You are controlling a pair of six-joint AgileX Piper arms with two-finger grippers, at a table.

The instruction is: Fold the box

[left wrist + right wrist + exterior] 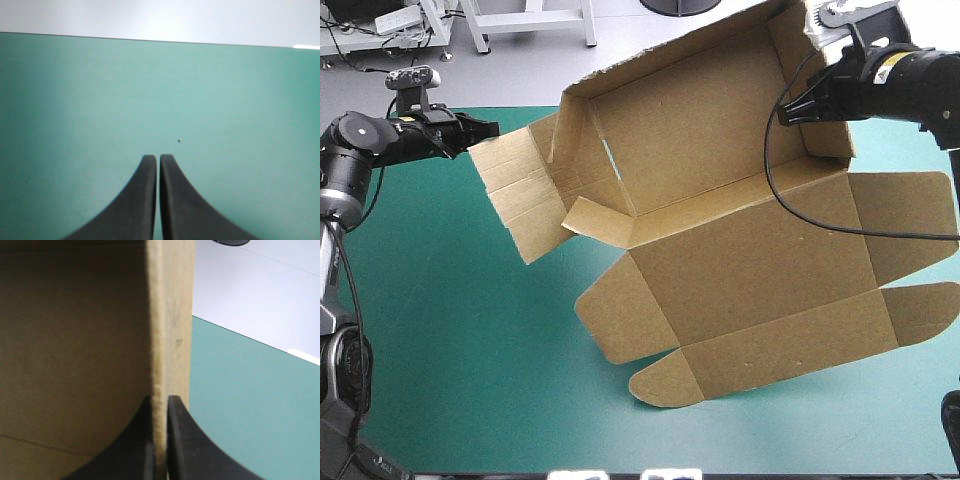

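- On the table, the teal-green cover (pixel 450 380) shows bare along the left and near sides.
- The box (pixel 750 270) fills the middle and right. It is a brown sheet, partly formed.
  - Its broad panels and rounded flaps spread toward the near edge.
  - Its far part is a tray with walls raised.
  - A creased end flap is splayed out to the left.
- The right gripper (pixel 788 108) is clamped on the tray's right wall. In its wrist view the board's edge runs up between the nearly closed fingers, with the tray's inside on one side and the cover on the other.
- The left gripper (pixel 490 129) sits at the outer corner of the left end flap, and I cannot tell whether it touches. Its fingers are pressed together and hold nothing, and its wrist view shows only cover ahead.
- A tiny speck (pixel 180 140) lies on the cover just ahead of the left fingertips.
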